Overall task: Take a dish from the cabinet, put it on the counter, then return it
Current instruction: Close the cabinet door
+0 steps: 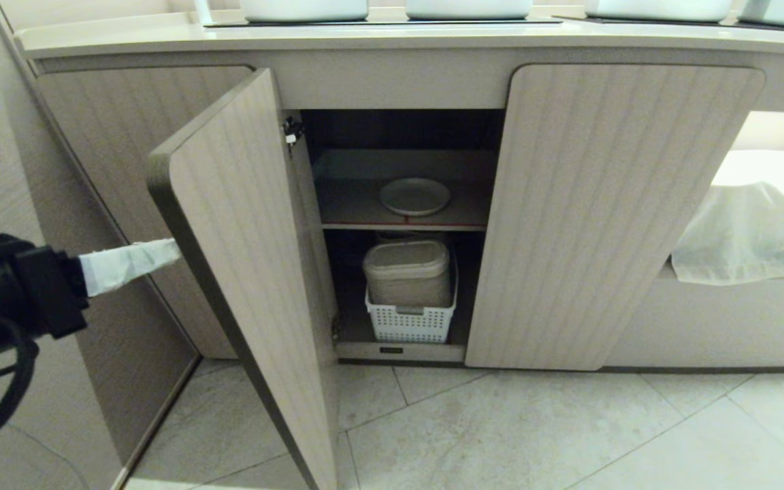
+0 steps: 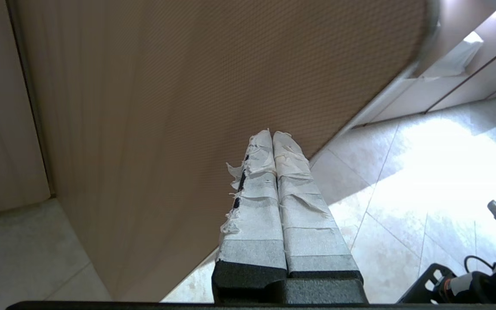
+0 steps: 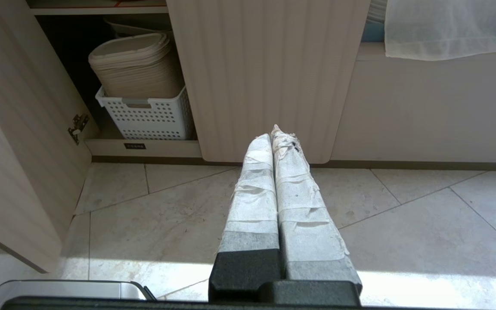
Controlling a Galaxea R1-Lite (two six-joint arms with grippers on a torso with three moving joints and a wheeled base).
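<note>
Round cream plate (image 1: 414, 196) sits on the red-edged shelf (image 1: 365, 221) inside the beige fluted cabinet (image 1: 610, 204), untouched. Left end effector (image 1: 173, 250), fingers pressed together and empty, is at the open door's (image 1: 242, 258) outer edge, well left of the plate.

Left end effector (image 1: 173, 250) tip hidden behind open door (image 1: 242, 258); white containers (image 1: 303, 8) on counter (image 1: 160, 34) cut off by top edge.

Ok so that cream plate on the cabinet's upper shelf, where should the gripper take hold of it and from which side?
Probably the near rim of the dish, approached straight through the open middle bay. It lies flat near the red-edged shelf front, so only its raised rim offers a pinch. The open door on the left and the shut door on the right block side approaches.
</note>
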